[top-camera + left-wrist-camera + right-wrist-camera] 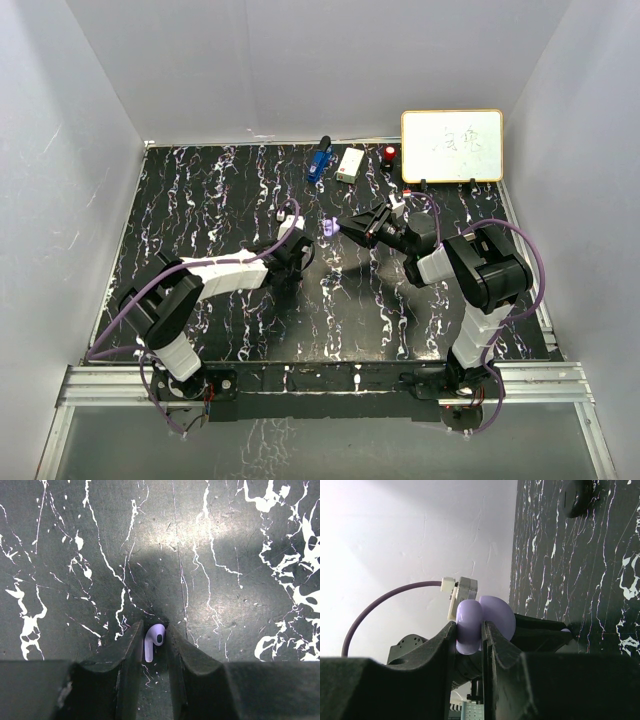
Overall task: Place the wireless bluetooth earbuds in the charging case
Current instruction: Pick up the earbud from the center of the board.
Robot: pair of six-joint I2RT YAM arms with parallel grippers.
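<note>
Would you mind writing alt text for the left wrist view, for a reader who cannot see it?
A small lilac earbud sits pinched between the two dark fingers of the left claw, seen from close above. Beneath it lies a black table streaked with white marble-like veins, with a pale patch of glare near the middle.

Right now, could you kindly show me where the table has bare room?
Free: the back-left corner, left of the blue tool, and the front middle between the arm bases. Crowded: the back right with the white box and whiteboard, and the centre where the left gripper and right gripper meet.
</note>
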